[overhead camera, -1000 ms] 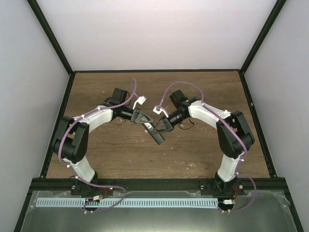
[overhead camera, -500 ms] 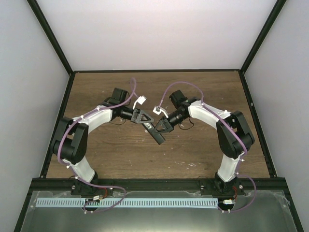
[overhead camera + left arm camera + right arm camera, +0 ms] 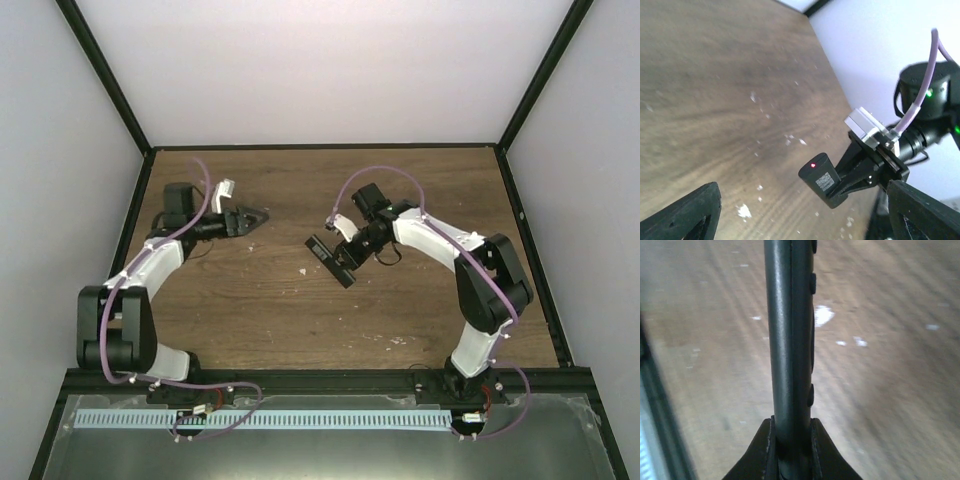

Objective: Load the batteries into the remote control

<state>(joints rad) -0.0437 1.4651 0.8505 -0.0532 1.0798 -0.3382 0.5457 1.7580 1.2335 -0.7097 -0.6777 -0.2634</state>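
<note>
remote control [image 3: 790,340] smooth black plastic, faint sheen; table [image 3: 260,310] matt brown wood grain, pale flecks

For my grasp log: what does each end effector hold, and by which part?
The right end effector grips the remote control around its middle. The left end effector is open, holding nothing.

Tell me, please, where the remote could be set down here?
Bare wood lies between the left gripper and the remote in the right gripper, and along the near edge of the table. It is tightest under the right arm.
</note>
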